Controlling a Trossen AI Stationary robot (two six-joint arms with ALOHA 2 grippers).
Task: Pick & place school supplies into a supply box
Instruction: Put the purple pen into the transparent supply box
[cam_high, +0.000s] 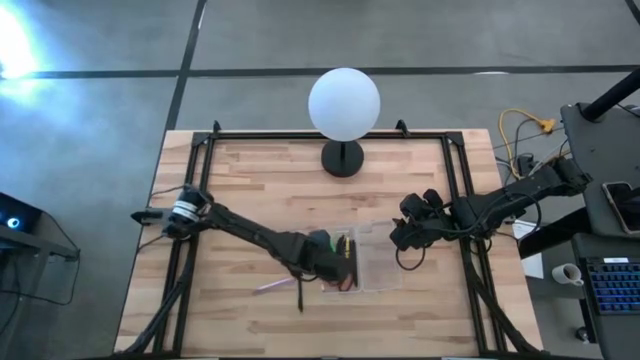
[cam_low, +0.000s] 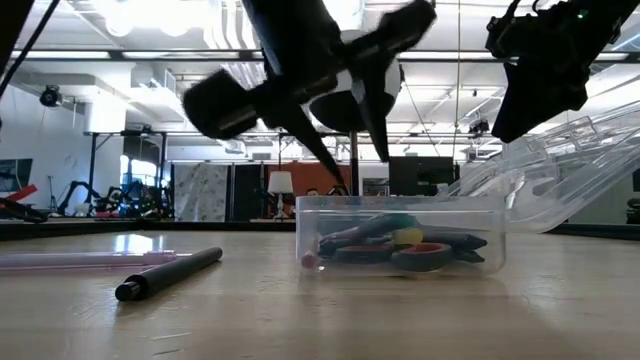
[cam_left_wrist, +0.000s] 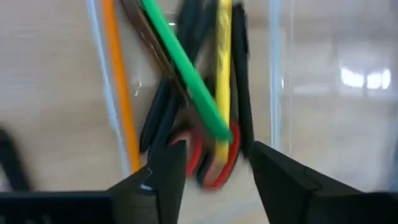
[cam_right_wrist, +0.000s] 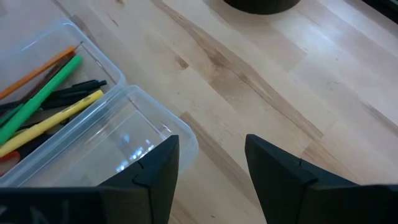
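The box (cam_high: 362, 265) sits near the middle of the counter (cam_high: 250, 180), lid (cam_right_wrist: 134, 134) swung open to the right. Inside lie the scissors (cam_left_wrist: 214, 165), a green pen (cam_left_wrist: 186, 68), a yellow pen (cam_left_wrist: 222, 74), an orange pencil (cam_left_wrist: 119, 93) and some dark pens (cam_left_wrist: 158, 115), all running the box's long way.

Two supplies are not yet in. A black pen (cam_low: 170, 273) and a pale pen (cam_low: 85, 260) lie on the counter just left of the box. In the high view the black pen points near-to-far and the pale pen lies almost left-to-right, touching or nearly touching it.

The left gripper (cam_left_wrist: 214, 171) hangs right over the box, fingers parted to a middling gap with nothing between them. The right gripper (cam_right_wrist: 211, 162) hovers over the far right edge of the lid, also parted and empty, with the box between it and the stray pens.

The left arm is much the nearer to what remains: the two pens lie just left and a little nearer than its gripper. To take the black pen, the fingers would need to straddle it across its near-far axis. The lamp (cam_high: 344, 105) stands at the far side, well clear.
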